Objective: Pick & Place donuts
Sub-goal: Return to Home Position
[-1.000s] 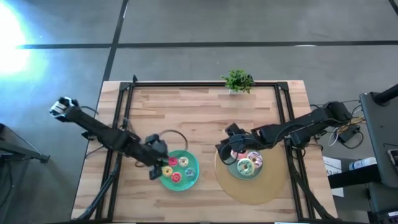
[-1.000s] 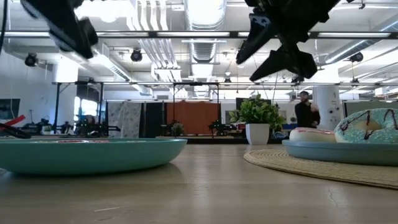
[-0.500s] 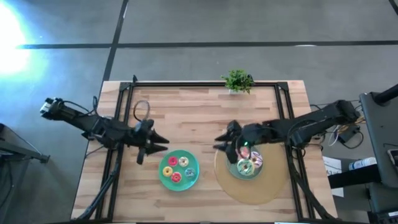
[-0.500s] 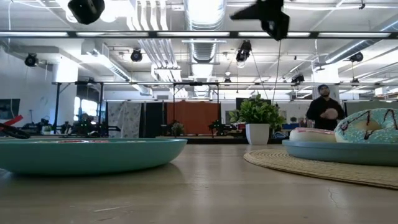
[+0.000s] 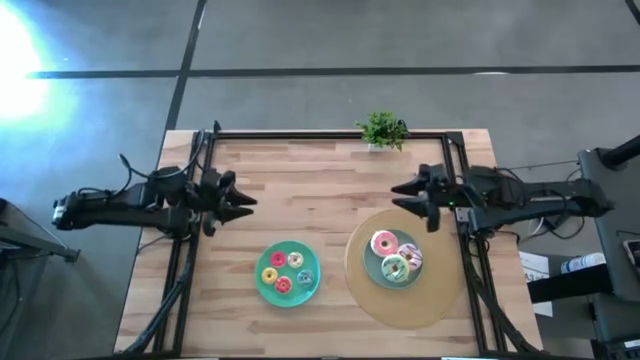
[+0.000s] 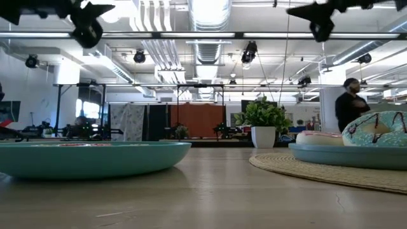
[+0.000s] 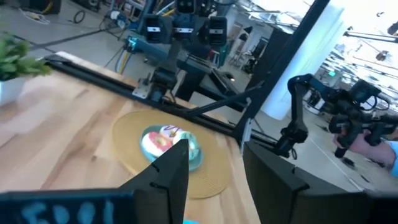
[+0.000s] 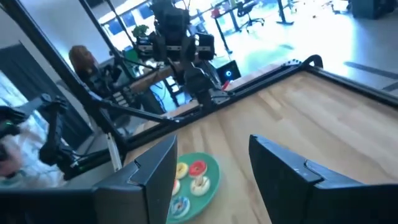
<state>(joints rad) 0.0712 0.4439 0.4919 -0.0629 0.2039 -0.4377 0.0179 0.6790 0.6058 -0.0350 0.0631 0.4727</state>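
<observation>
Several tiny donuts (image 5: 283, 272) in red, yellow and cream lie on the left teal plate (image 5: 312, 288); the right wrist view shows them too, donuts (image 8: 189, 176). Three larger frosted donuts (image 5: 395, 256) lie on the right teal plate (image 5: 372, 268), also in the left wrist view, donuts (image 7: 163, 140), and the low view, donuts (image 6: 375, 131). My left gripper (image 5: 243, 205) hangs open above the table, far-left of the left plate. My right gripper (image 5: 398, 198) hangs open beyond the right plate's far side. Both show high in the low view: left gripper (image 6: 88, 24), right gripper (image 6: 316, 14).
The right plate sits on a round woven mat (image 5: 420, 305). A small potted plant (image 5: 381, 130) stands at the table's far edge. A black frame (image 5: 330, 137) runs along the far and side edges. Bare wood lies between the grippers. A person (image 6: 348, 109) stands in the room behind.
Both grippers have risen and drawn back from the plates. My left gripper moved from the left plate's left rim toward the far-left. My right gripper moved from over the right plate toward the far and right. The donuts stay on their plates.
</observation>
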